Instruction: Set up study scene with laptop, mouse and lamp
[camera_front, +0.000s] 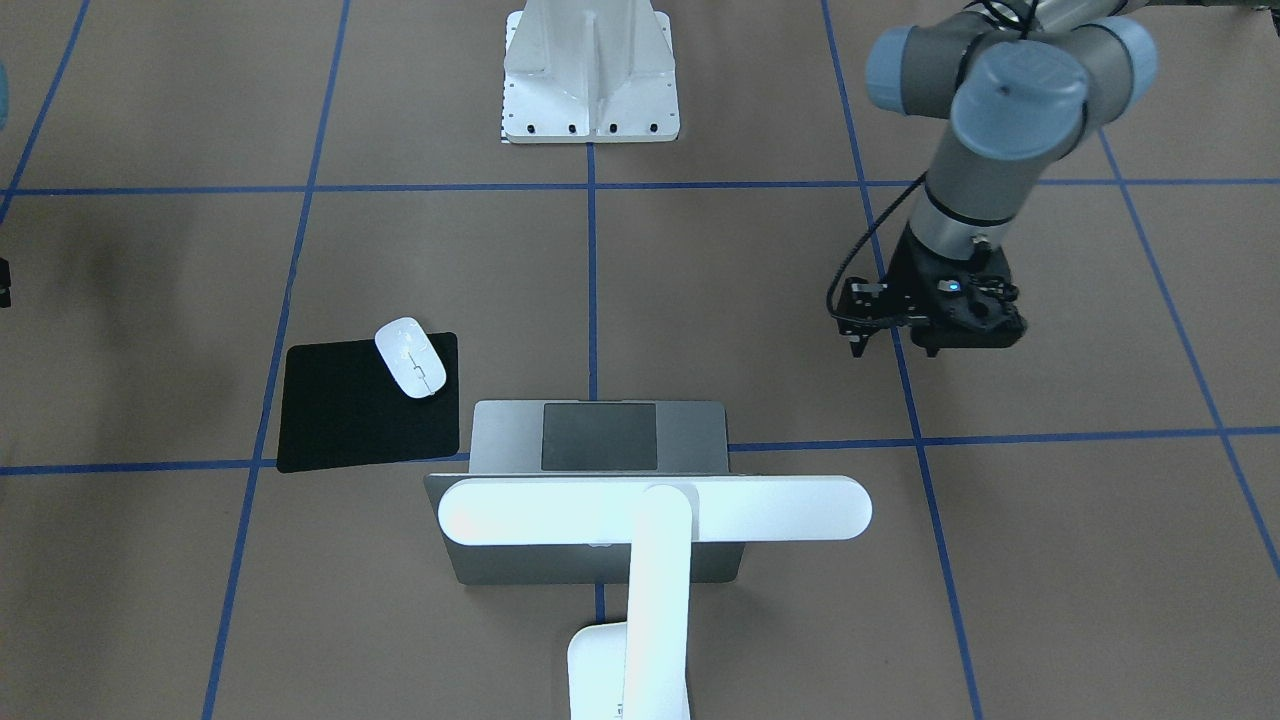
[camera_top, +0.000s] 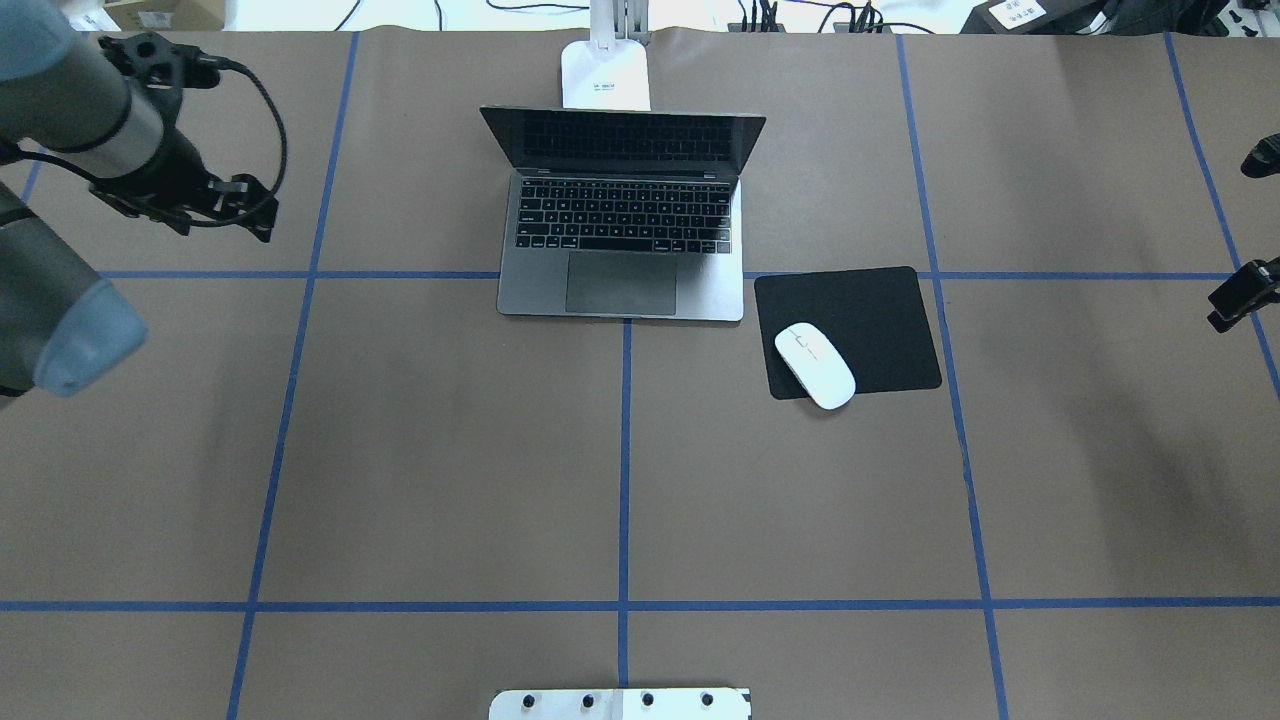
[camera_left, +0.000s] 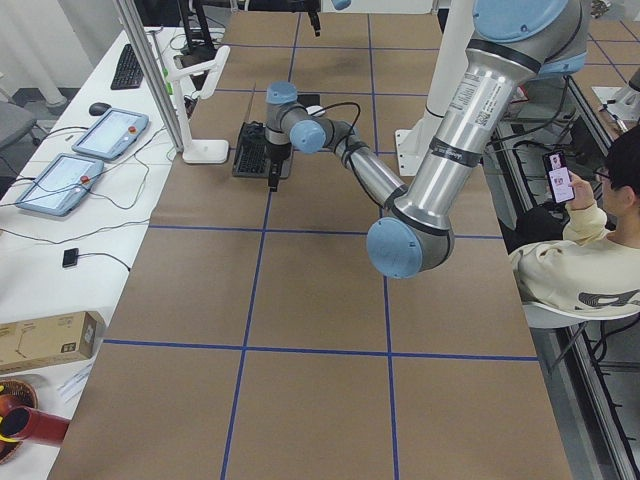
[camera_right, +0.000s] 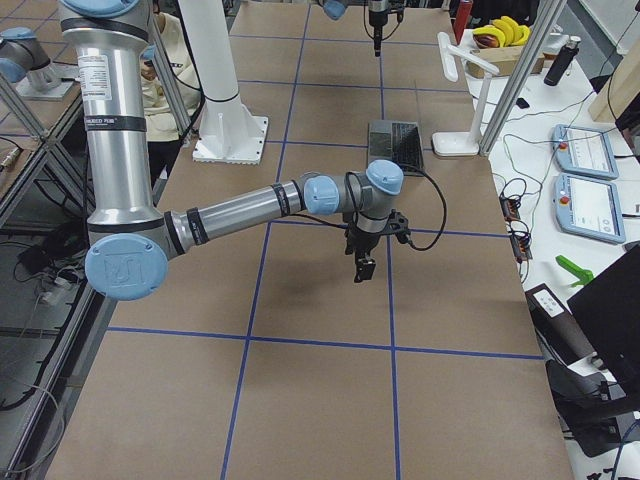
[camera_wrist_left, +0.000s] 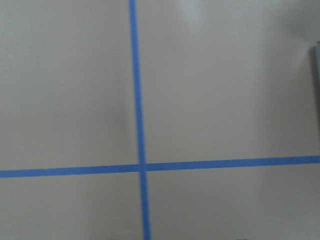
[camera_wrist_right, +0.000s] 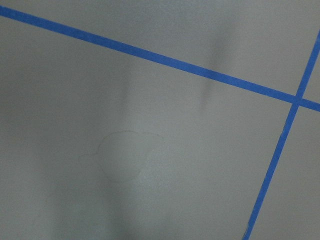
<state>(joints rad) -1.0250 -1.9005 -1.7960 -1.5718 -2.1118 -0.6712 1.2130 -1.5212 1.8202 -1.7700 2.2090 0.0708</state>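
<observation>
While both arms hang over the brown table (camera_top: 450, 450), neither tool is holding or touching anything. The left tool (camera_front: 928, 340) hovers off to the laptop's left, and its fingers are wide open. Same deal with the right tool (camera_right: 362, 262), which points down over a taped grid line, well away from everything.

The laptop (camera_top: 620, 230) sits open at the far middle of the table, screen dark. The lamp (camera_front: 655, 510) stands right behind it, with its bar head over the lid. The mouse (camera_top: 815, 365) lies at an angle on the near corner of the black mat (camera_top: 870, 320), just right of the laptop, and pokes slightly past the mat's edge.

As for writing, the lamp base has a small label and the keys have legends, but both are too tiny to read.
</observation>
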